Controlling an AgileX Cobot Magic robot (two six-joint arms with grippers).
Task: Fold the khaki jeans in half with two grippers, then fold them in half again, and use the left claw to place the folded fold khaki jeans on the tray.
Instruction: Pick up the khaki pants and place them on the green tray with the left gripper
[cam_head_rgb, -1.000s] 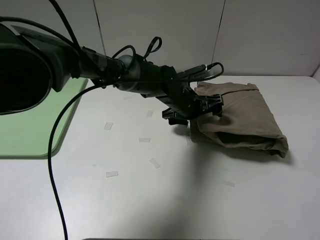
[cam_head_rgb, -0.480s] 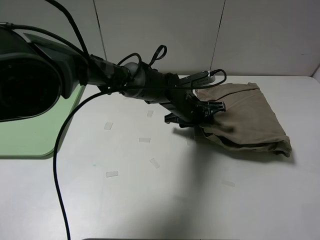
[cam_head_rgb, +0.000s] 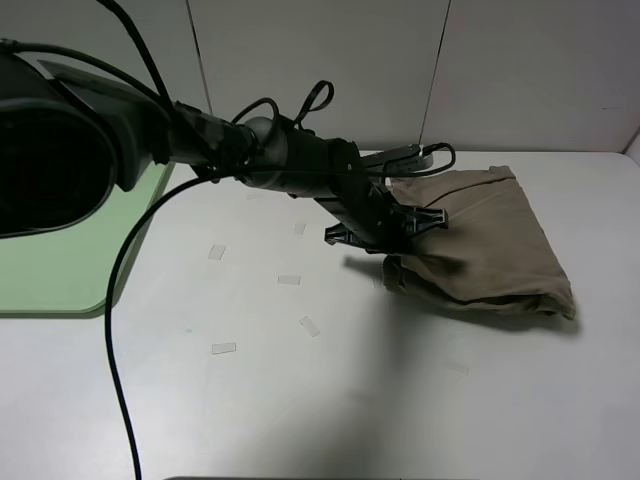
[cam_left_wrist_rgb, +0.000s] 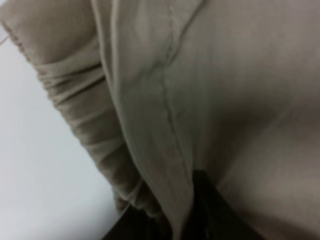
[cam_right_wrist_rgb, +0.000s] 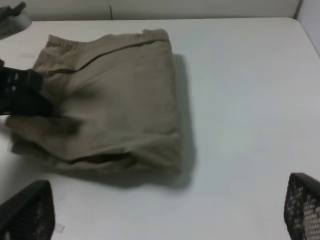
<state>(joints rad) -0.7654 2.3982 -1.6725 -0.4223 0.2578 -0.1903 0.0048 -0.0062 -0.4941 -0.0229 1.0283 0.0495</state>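
The khaki jeans (cam_head_rgb: 485, 240) lie folded at the right of the white table; they also show in the right wrist view (cam_right_wrist_rgb: 112, 100). My left claw (cam_head_rgb: 403, 228) sits at their left edge, with cloth bunched at its tips. In the left wrist view the jeans (cam_left_wrist_rgb: 210, 90) fill the frame, and a fold with the gathered waistband is pinched between the dark fingers (cam_left_wrist_rgb: 202, 200). My right gripper (cam_right_wrist_rgb: 165, 210) hangs open and empty above the table on the near side of the jeans, out of the exterior view. The mint-green tray (cam_head_rgb: 60, 270) lies at the far left.
The thick left arm (cam_head_rgb: 280, 160) with its looped cables reaches from the upper left across the table's middle. Several small tape bits (cam_head_rgb: 289, 280) dot the table between the tray and the jeans. A pale wall stands behind the table.
The left claw lowered slightly and closed on the jeans' left edge. The edge was pressed down, then bunched up, and the folded pile changed shape a little.
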